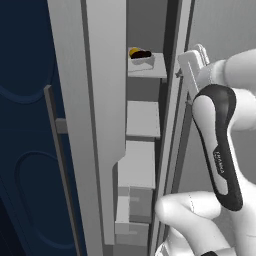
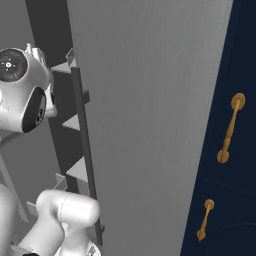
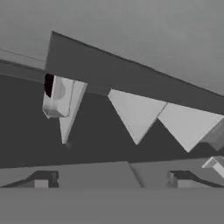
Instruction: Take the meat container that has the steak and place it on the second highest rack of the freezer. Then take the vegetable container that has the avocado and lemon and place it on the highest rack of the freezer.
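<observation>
The freezer (image 1: 100, 100) stands open, with its grey door swung to the left. Inside, a pale vegetable container (image 1: 142, 60) sits on the uppermost shelf board in view (image 1: 150, 70), holding the yellow lemon (image 1: 133, 51) and the dark avocado (image 1: 142, 54). The board below it (image 1: 143, 120) is bare. In the hand view my gripper (image 3: 110, 179) is open with nothing between its tips, and the container (image 3: 57, 96) lies some way ahead at the upper left. My hand's white body (image 1: 191, 67) hangs just right of the top board, by the door edge. The meat container and steak are out of view.
A third board (image 1: 137, 162) and grey drawers (image 1: 135, 207) fill the freezer's lower part. The other grey door (image 2: 145, 125) stands close on the right with its long bar handle (image 2: 82, 150). Navy cabinets (image 2: 235, 150) with gold handles flank it, and a navy panel (image 1: 25, 125) lies to the left.
</observation>
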